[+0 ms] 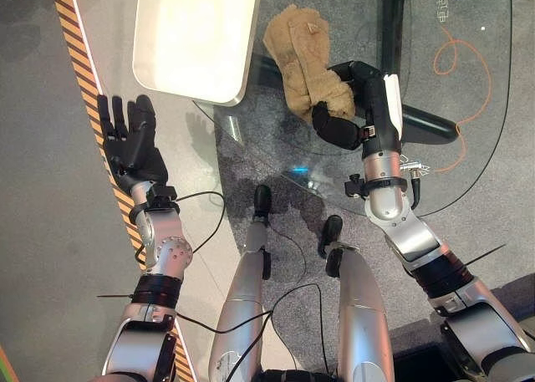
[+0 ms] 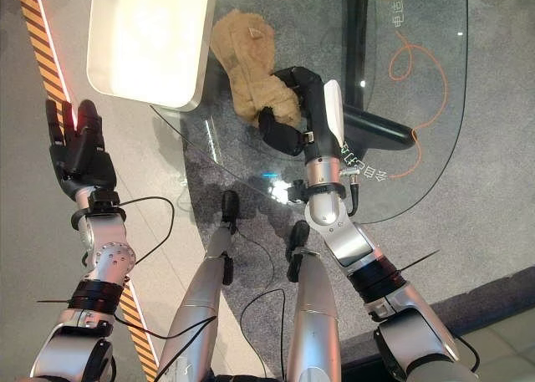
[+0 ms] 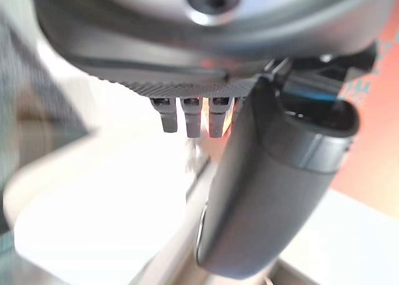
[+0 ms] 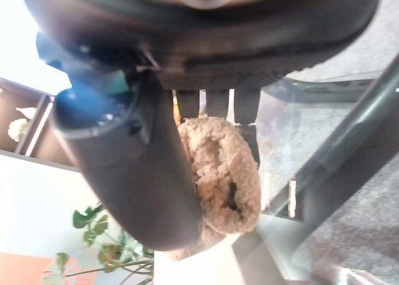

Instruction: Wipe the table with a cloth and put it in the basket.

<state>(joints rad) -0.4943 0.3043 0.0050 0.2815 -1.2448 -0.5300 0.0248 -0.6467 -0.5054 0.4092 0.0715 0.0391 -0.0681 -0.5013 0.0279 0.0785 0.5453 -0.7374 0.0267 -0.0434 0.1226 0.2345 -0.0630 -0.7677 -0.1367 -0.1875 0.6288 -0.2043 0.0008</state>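
Left robot hand (image 1: 129,144) hangs off to the side with fingers spread flat, holding nothing, probably moving in towards the cloth. Next over, the white basket (image 1: 194,39) sits at the glass counter (image 1: 468,106) edge. Right robot hand (image 1: 347,106) is curled around the tan cloth (image 1: 305,60), holding it above the glass, looks ready for wiping.

Orange cord (image 1: 456,60) looped beneath glass, striped floor tape (image 1: 77,52), perhaps a plant (image 4: 100,247).
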